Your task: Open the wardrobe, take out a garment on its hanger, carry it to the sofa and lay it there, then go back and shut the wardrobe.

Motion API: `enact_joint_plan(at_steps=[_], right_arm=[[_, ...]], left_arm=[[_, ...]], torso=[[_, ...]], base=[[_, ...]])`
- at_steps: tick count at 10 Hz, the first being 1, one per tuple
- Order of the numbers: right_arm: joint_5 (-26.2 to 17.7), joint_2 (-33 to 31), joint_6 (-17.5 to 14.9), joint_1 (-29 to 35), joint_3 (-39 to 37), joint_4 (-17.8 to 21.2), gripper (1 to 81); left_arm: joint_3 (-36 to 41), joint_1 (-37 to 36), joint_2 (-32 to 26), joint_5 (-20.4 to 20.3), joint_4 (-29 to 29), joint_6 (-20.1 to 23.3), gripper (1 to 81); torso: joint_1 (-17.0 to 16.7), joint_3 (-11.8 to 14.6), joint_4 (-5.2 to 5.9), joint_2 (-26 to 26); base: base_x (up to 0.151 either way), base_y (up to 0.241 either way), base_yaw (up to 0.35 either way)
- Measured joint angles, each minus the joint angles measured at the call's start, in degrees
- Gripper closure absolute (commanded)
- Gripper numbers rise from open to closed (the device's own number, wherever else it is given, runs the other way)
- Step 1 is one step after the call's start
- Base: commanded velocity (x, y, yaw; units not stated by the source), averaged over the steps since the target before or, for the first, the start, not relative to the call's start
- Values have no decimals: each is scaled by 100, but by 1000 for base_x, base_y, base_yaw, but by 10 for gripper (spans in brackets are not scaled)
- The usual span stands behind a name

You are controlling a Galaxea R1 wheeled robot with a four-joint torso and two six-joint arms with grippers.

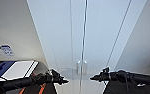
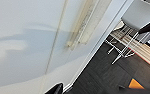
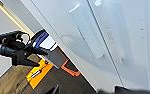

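Nearest you are the two dark arms, reaching in from either side and pointing inward at each other in the head view. Your left gripper (image 1: 62,80) is open, its tips apart, and your right gripper (image 1: 94,78) is likewise open. Neither pinches anything. Both hang in front of the wardrobe (image 1: 98,37), just below the level of its handles (image 1: 81,67) and apart from them — one gripper to each side of the centre seam.

The wardrobe stands shut directly ahead of you, its two white doors meeting at a thin vertical seam, with the short silver handles paired on either side of that seam low on the doors. In the right wrist view one handle shows as a pale raised bar on the door face, and the left gripper hovers off the door's edge.

Beside the wardrobe's base the floor (image 2: 103,77) is dark, with an orange marking (image 3: 38,72) on it. A white chair (image 2: 138,15) on thin metal legs stands near the wardrobe's side — seen in the left wrist view.
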Motion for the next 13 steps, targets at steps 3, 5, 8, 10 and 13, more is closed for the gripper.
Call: enact_joint_plan(at_steps=[3,5,8,10,13], right_arm=[[-49,190,143,350,-322,2,10],[-39,352,187,466,-466,0,10],[-44,669,193,499,-970,0,10],[-41,984,195,494,-1373,0,10],[4,1395,195,524,-1952,-11,10]], left_arm=[[-455,-179,503,41,-5,-39,10],[-711,-201,741,41,-10,-127,10],[-1139,-232,1174,15,-18,-155,10],[-1568,-250,1467,-10,-18,-166,10],[-1960,-278,1813,-127,-21,-166,10]], torso=[[4,-5,0,4],[6,-7,0,4],[6,-9,0,6],[6,-9,0,6],[9,-11,0,9]], base=[[0,0,0],[0,0,0],[0,0,0],[0,0,0],[0,0,0]])
